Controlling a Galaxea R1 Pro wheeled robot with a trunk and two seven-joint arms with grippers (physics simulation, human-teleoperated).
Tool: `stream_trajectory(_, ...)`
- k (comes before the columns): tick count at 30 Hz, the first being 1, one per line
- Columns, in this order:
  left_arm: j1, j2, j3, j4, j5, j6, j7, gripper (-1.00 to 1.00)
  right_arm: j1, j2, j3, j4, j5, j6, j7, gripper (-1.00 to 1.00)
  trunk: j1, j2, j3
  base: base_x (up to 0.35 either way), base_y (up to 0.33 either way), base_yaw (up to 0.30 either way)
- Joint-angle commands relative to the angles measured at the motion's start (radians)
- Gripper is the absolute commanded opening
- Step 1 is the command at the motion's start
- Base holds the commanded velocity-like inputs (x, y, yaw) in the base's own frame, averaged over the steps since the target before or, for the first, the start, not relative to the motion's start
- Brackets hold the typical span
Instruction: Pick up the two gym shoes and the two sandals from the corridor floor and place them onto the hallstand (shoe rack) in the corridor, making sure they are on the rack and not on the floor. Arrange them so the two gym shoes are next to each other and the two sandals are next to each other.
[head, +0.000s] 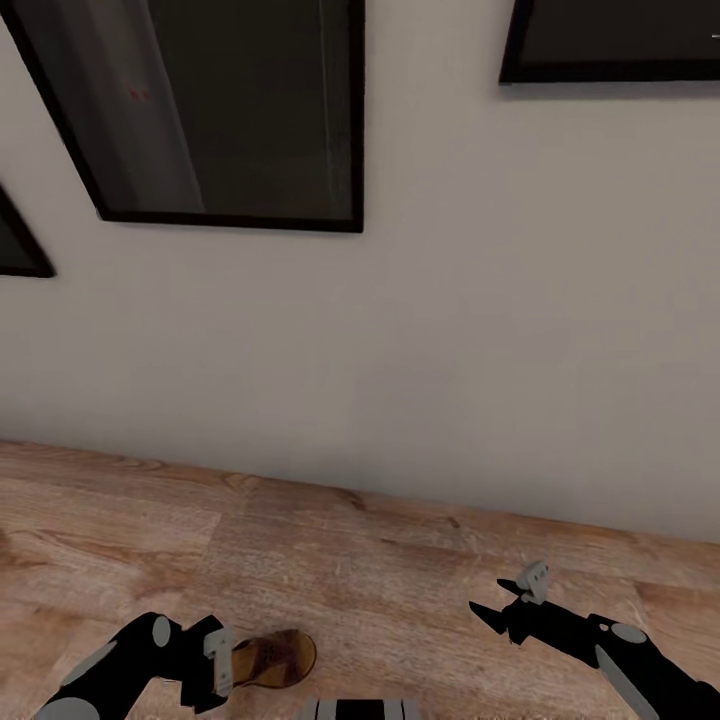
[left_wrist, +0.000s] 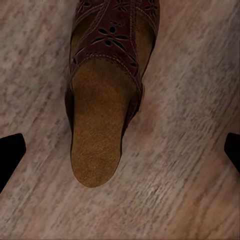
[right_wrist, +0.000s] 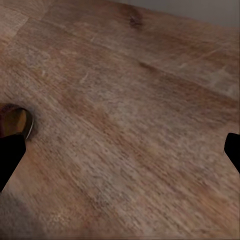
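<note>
One brown sandal (head: 277, 657) lies on the wood-plank corridor floor (head: 380, 560) at the bottom of the head view. My left gripper (head: 226, 668) hangs right beside and above it. In the left wrist view the sandal (left_wrist: 102, 105) shows its perforated strap and tan insole, and the left gripper (left_wrist: 120, 155) is open, its dark fingertips (left_wrist: 10, 152) wide apart on either side of the heel. My right gripper (head: 506, 598) is open over bare floor farther right. The rounded edge of a sandal (right_wrist: 16, 121) shows in the right wrist view, beside the right gripper (right_wrist: 120, 152). The gym shoes, other sandal and hallstand are out of view.
An off-white wall (head: 450, 330) rises just beyond the floor strip, close ahead. Black-framed pictures (head: 230, 110) hang on it, one more at the upper right (head: 610, 40) and one at the left edge (head: 15, 245).
</note>
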Motion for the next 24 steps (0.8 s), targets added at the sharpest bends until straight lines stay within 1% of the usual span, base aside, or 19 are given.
stream_trajectory(1, 0.0, 0.0, -0.002, -0.005, -0.011, -0.01, -0.001, 1.0, -0.001, -0.002, 0.006, 0.001, -0.006, -0.005, -0.001, 1.0, 0.0, -0.001, -0.006, 0.0, 0.0, 0.011)
stream_trajectory(6, -0.001, 0.012, -0.008, -0.04, -0.014, -0.008, -0.001, 1.0, -0.001, -0.002, 0.007, 0.0, -0.007, -0.005, -0.001, 1.0, 0.002, -0.002, -0.034, 0.0, 0.0, 0.004)
stream_trajectory(10, -0.002, 0.018, -0.014, -0.079, -0.015, -0.006, -0.001, 1.0, -0.001, -0.002, 0.006, 0.001, -0.007, -0.005, -0.001, 1.0, 0.002, -0.002, -0.04, 0.0, 0.0, 0.0)
stream_trajectory(14, -0.002, 0.014, -0.017, -0.108, -0.016, -0.003, 0.0, 1.0, -0.001, -0.006, 0.007, 0.001, -0.007, -0.005, -0.001, 1.0, 0.002, -0.002, -0.045, 0.0, 0.0, 0.0)
stream_trajectory(17, -0.002, 0.01, -0.018, -0.134, -0.023, -0.001, -0.001, 1.0, -0.001, -0.008, 0.007, 0.001, -0.007, -0.005, -0.001, 1.0, 0.002, -0.002, -0.046, 0.0, 0.0, 0.0)
stream_trajectory(18, -0.002, 0.004, -0.017, -0.17, -0.07, 0.003, -0.001, 1.0, -0.001, -0.008, 0.007, 0.001, -0.007, -0.005, -0.001, 1.0, 0.002, -0.002, -0.046, 0.0, 0.0, 0.0)
stream_trajectory(19, -0.002, 0.002, -0.016, -0.182, -0.095, 0.004, -0.004, 1.0, -0.001, -0.008, 0.007, 0.001, -0.007, -0.005, -0.001, 1.0, 0.002, -0.002, -0.046, 0.0, 0.0, 0.0)
stream_trajectory(21, -0.002, -0.003, -0.016, -0.192, -0.119, 0.004, -0.01, 1.0, -0.001, -0.008, 0.007, 0.001, -0.007, -0.005, -0.001, 1.0, 0.002, -0.002, -0.046, 0.0, 0.0, 0.0)
stream_trajectory(23, -0.002, -0.015, -0.015, -0.208, -0.152, 0.005, -0.029, 1.0, -0.001, -0.008, 0.007, 0.001, -0.007, -0.005, -0.001, 1.0, 0.002, -0.002, -0.046, 0.0, 0.0, 0.0)
stream_trajectory(24, -0.002, -0.017, -0.015, -0.211, -0.156, 0.005, -0.035, 1.0, -0.001, -0.008, 0.007, 0.001, -0.007, -0.005, -0.001, 1.0, 0.002, -0.002, -0.046, 0.0, 0.0, 0.0)
